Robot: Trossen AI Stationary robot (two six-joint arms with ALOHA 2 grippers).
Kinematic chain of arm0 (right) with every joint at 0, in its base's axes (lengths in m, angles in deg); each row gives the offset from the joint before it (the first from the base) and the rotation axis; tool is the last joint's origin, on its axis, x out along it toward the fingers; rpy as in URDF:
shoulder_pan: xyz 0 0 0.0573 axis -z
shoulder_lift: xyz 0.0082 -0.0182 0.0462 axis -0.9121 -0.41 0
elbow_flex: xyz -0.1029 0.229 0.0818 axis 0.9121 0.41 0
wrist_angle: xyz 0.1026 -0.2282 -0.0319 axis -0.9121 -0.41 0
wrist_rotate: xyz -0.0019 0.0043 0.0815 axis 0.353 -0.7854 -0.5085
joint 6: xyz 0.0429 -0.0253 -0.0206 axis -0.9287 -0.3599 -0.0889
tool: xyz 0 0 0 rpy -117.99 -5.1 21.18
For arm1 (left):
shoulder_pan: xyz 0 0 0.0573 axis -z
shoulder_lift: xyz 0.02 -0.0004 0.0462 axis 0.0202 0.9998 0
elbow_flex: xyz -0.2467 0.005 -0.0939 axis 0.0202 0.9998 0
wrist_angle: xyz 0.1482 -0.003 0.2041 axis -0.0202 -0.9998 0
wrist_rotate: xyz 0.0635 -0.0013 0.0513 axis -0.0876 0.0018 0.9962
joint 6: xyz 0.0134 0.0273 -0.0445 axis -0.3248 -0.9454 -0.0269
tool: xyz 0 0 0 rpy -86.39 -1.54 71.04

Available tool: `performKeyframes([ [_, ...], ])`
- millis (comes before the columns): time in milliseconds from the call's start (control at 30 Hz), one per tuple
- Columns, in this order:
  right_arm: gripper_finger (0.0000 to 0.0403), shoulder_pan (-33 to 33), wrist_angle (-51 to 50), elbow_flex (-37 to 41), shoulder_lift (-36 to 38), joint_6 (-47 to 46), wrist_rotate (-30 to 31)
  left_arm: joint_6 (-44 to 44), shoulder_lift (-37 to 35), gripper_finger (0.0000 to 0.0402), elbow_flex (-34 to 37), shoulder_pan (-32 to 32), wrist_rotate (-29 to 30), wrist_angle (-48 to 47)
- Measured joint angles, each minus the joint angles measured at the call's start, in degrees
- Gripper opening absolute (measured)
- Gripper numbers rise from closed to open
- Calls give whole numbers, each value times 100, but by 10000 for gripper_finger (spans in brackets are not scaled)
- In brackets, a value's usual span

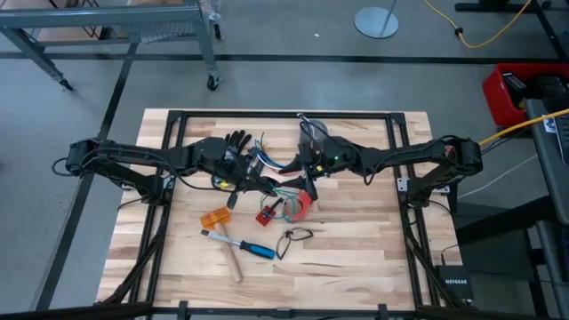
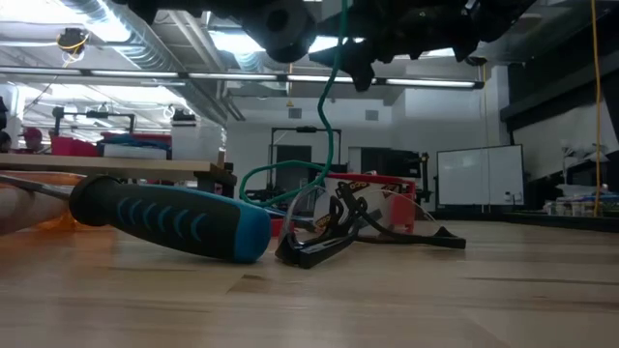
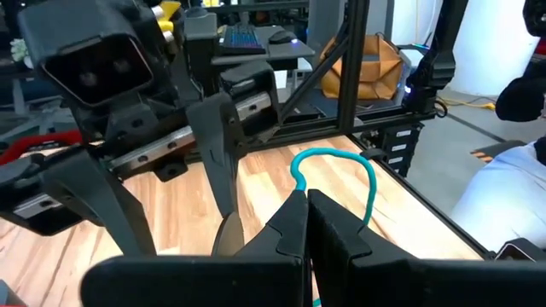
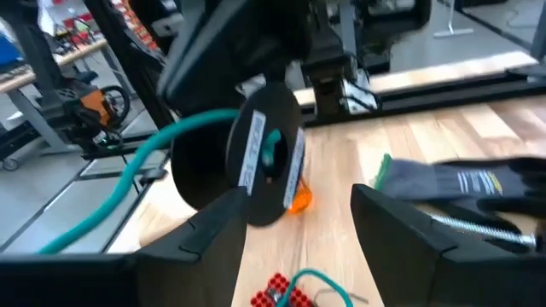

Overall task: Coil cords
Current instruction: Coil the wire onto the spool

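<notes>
The multicoloured wires (image 1: pixel 267 164) lie on the table between the black glove (image 1: pixel 236 148) and my two grippers, partly hidden under the arms. My left gripper (image 1: pixel 269 184) is raised mid-table, shut on a teal cord (image 3: pixel 341 162). That cord hangs down to a loop on the table (image 2: pixel 324 106). My right gripper (image 4: pixel 294 222) is open, facing the left one (image 1: pixel 308 176). A black round roll (image 4: pixel 269 162) with the teal cord through its middle shows just past its fingers. I cannot tell whether they touch it. My left gripper pinches the teal cord (image 3: pixel 300 183) between its two shut fingers. The cord arches out beyond the fingertips in a slack loop, clear of the table there. Which stretch of the cord it has does not show.
A screwdriver with a blue-and-black handle (image 1: pixel 240 249), an orange piece (image 1: pixel 215 218), a red block (image 1: pixel 267 214), a red-and-green wire coil (image 1: pixel 299 204) and a small black cord loop (image 1: pixel 294 237) lie nearer the front. A black frame (image 1: pixel 178 116) rims the table.
</notes>
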Motion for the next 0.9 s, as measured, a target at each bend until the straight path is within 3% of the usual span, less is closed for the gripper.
performKeyframes([
  [267,215,0,49,0,0,0,-128,-2,0,0,0,0,4,-24],
  [567,215,92,-356,0,-2,0,-1076,76,0,0,2,-4,32,-171],
  [700,215,116,-361,0,-2,0,-988,83,0,0,2,3,20,-201],
  [900,215,116,-80,0,-2,2,-364,72,0,0,2,2,17,-70],
])
